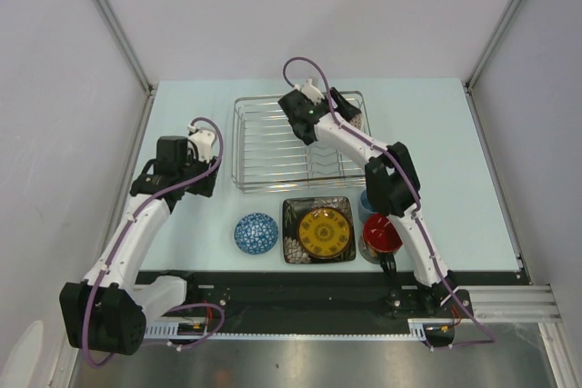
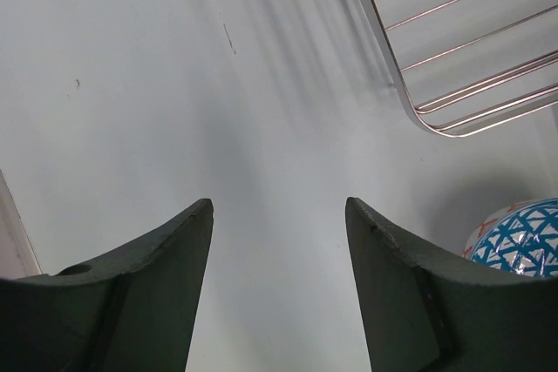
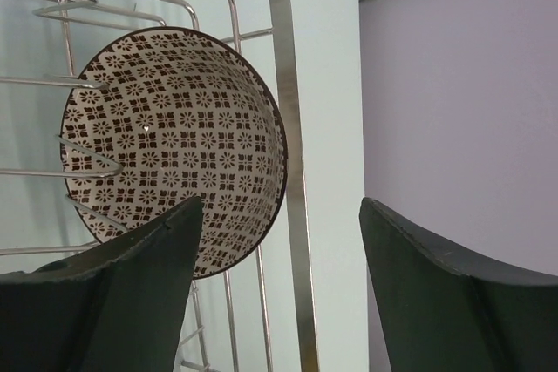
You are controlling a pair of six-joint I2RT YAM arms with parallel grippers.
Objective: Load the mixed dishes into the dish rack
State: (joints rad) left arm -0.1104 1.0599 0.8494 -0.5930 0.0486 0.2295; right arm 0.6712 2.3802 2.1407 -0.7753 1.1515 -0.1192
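Note:
The silver wire dish rack (image 1: 238,143) stands at the table's middle back. A brown-and-white patterned bowl (image 3: 174,137) leans on edge in its back right corner, by the rim (image 3: 289,128). My right gripper (image 1: 344,114) hovers over that corner, open and empty (image 3: 283,202), with the bowl just beyond its left finger. The square black plate with a round yellow dish on it, the light blue cup (image 1: 366,202) and the dark mug with a red inside (image 1: 382,233) sit in front of the rack. My left gripper (image 1: 202,174) is open and empty (image 2: 279,206) over bare table, left of the rack (image 2: 400,76).
A blue-and-white patterned bowl (image 1: 256,233) stands upright left of the plate; it also shows in the left wrist view (image 2: 523,237). My right arm (image 1: 400,197) passes over the cup and mug. Grey walls stand on three sides.

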